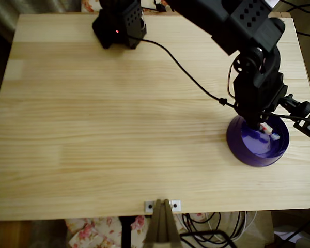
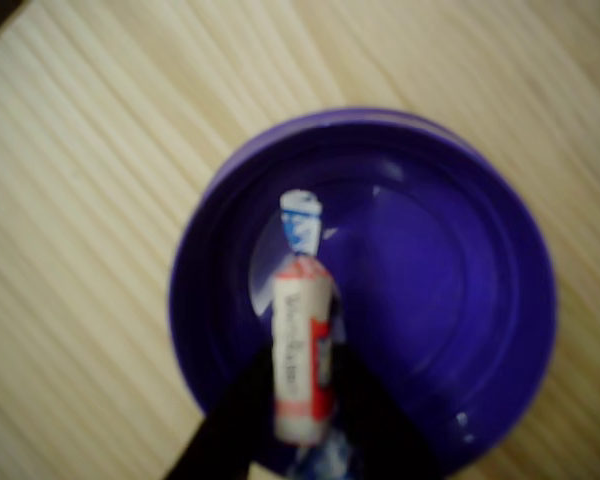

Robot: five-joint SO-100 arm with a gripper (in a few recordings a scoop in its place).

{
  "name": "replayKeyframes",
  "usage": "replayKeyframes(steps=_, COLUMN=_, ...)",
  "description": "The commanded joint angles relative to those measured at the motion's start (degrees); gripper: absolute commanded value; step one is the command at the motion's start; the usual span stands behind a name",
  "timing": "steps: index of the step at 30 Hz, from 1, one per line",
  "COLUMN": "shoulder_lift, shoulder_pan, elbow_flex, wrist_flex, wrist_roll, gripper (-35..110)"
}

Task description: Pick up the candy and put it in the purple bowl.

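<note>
- Overhead view: black arm [image 1: 248,46] reaches from top edge to table's [image 1: 93,129] right side; gripper [image 1: 263,124] sits over the bowl [image 1: 248,150], near right edge; candy [image 1: 267,128] pokes out at gripper tip, above bowl's inside
- Wrist view: candy [image 2: 302,360] upright betw. two dark fingers [image 2: 230,420], opening around its lower half; blue twisted end up top; bowl [image 2: 430,300] directly below, wood table [image 2: 80,200] around it

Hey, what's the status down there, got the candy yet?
Gripper opening around candy, over the bowl. Candy not released yet. Nothing in the way.
</note>
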Motion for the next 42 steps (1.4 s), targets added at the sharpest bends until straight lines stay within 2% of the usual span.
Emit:
replayKeyframes(steps=1, shoulder_lift=3.52, shoulder_pan=-1.23, elbow_flex=-4.31, wrist_flex=-0.35, wrist_roll=0.0, gripper=11)
replayKeyframes(steps=11, shoulder_lift=7.65, shoulder_pan=-0.79, elbow_flex=-2.72, wrist_flex=-0.18, wrist_roll=-0.26, gripper=13)
replayKeyframes(steps=28, shoulder_lift=23.29, shoulder_pan=2.64, elbow_flex=-3.6, wrist_flex=6.77, wrist_roll=-1.14, gripper=13)
replayKeyframes(steps=33, shoulder_lift=30.41, shoulder_pan=4.48, elbow_flex=-4.83, wrist_flex=11.25, wrist_roll=-3.34, gripper=0)
replayKeyframes(steps=42, shoulder_lift=45.0, shoulder_pan=8.7, elbow_flex=3.6, wrist_flex=16.08, wrist_roll=-3.69, gripper=0)
